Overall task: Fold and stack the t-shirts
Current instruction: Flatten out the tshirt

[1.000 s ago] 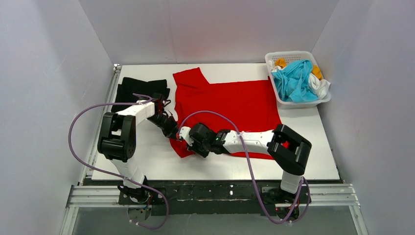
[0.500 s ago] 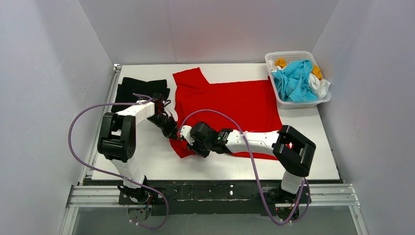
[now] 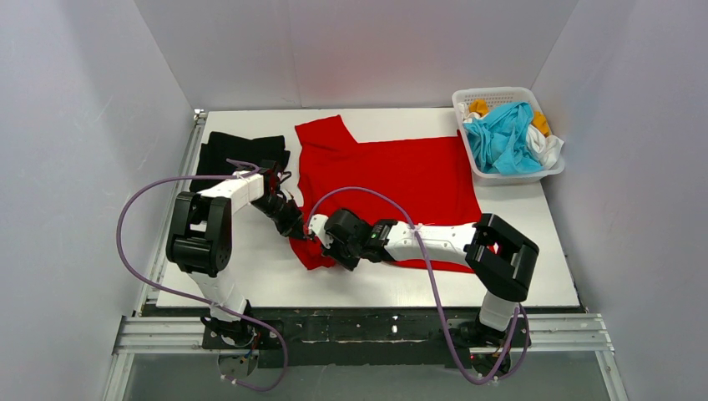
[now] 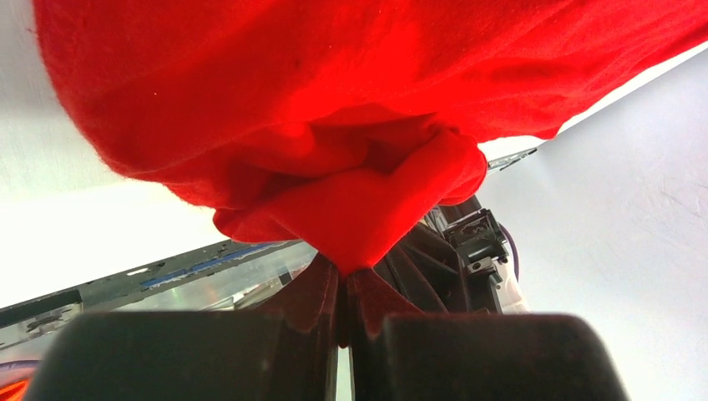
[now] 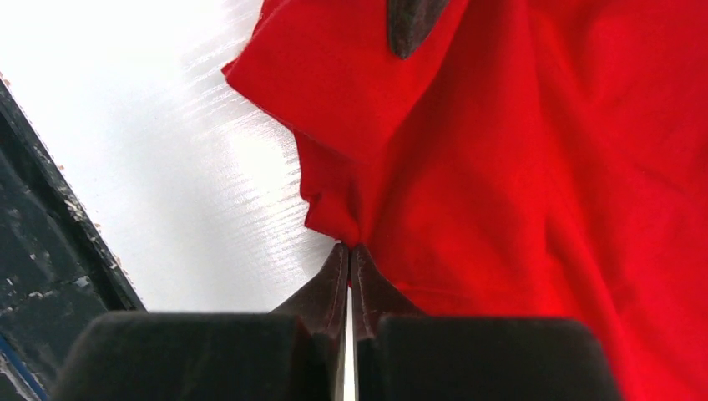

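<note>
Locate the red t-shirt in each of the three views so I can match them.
Top external: red t-shirt spread across the middle of the white table.
Left wrist: fills the upper frame, bunched above the left gripper pinching it.
Right wrist: fills the right side; the right gripper pinches its edge.
Shared landmark: the shirt's near-left corner, pinched by both grippers.

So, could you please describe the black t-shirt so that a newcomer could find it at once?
Start at the white table; near its far left corner lies the black t-shirt, folded flat beside the spread red t-shirt. It is the only dark cloth there.
</note>
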`<action>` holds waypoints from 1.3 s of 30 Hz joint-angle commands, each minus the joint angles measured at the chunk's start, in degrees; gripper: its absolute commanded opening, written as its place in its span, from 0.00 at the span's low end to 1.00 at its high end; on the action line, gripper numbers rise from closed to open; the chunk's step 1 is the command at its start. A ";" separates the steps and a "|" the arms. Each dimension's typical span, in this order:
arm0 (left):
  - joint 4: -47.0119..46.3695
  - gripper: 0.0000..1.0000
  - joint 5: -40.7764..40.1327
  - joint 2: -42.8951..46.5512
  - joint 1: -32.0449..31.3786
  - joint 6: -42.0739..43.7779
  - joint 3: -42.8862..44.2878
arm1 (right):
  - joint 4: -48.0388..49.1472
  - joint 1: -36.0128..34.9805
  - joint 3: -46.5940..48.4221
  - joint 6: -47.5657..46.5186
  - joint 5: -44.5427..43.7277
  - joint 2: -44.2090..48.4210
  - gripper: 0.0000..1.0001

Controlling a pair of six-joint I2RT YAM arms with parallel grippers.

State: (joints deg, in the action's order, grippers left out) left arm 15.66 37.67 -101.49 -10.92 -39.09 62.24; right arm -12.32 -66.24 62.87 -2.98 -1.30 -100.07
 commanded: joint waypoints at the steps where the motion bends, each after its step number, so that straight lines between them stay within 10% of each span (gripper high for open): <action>1: 7.89 0.00 0.20 2.83 0.42 0.61 -0.45 | -0.83 -0.03 0.63 0.93 -0.06 1.18 0.01; 21: 21.19 0.03 -10.55 30.82 -11.63 -6.54 -21.92 | -11.73 -0.04 -13.19 14.73 16.05 19.63 0.03; 29: 27.81 0.93 -10.33 41.16 -12.54 -6.62 -24.37 | -14.92 -0.03 -16.18 22.76 15.45 23.21 0.55; 32: 28.42 0.98 -13.13 43.66 -12.57 -5.93 -19.60 | -18.70 0.09 -13.62 24.18 9.10 27.74 0.77; 39: 16.91 0.98 -21.22 27.74 -12.05 -3.06 -2.01 | -16.01 15.04 -12.17 32.54 -2.23 37.88 0.84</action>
State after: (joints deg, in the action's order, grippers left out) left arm 35.20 21.50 -63.70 -23.38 -44.56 52.07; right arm -30.89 -62.59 49.19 22.61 3.86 -66.46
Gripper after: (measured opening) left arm 0.981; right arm 0.832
